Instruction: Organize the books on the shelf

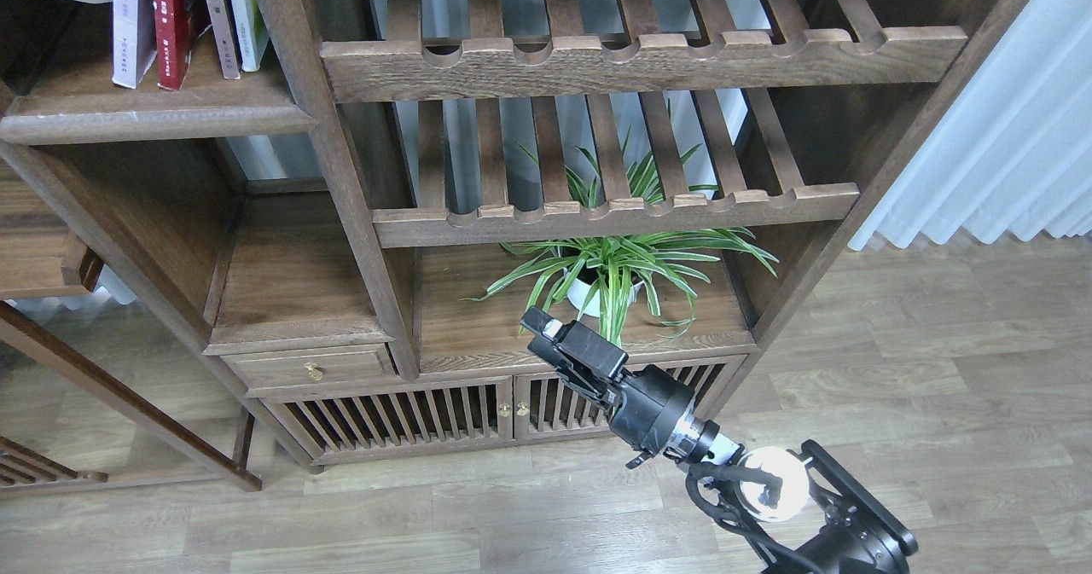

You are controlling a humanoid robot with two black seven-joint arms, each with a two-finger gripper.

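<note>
A: Right gripper — seen raised over the floor, in front of the lower cabinet doors, arm entering from lower right corner. Tip pointed up-left toward the potted spider plant. Fingers dark and close-set, viewed nearly end-on; cannot tell whether apart or together. Nothing visibly held.

B: Left gripper?

A: Not in view. No part of the left arm seen.

B: Location of the books?

A: Upper left, on the shelf, a solid dark-brown board with rounded front edge. Lavender-white book at left, upright. Red book just beside it on the right, leaning slightly. Further right, two thin books: mauve-spined, tilted, and white-green-spined, touching each other. Tops of all four cut off by frame edge. Dark object at far upper left, left of the lavender-white book; too cropped to identify.

B: Distance between gripper and books?

A: Well apart. Books high and left; gripper low and centre-right.

B: Rest of scene?

A: Two slatted racks with notched front rails in the middle bay, one above the other. Plant in a white pot on the board beneath the lower rack. Small drawer with brass knob under the left compartment. White curtain at right; wood-plank floor.
</note>
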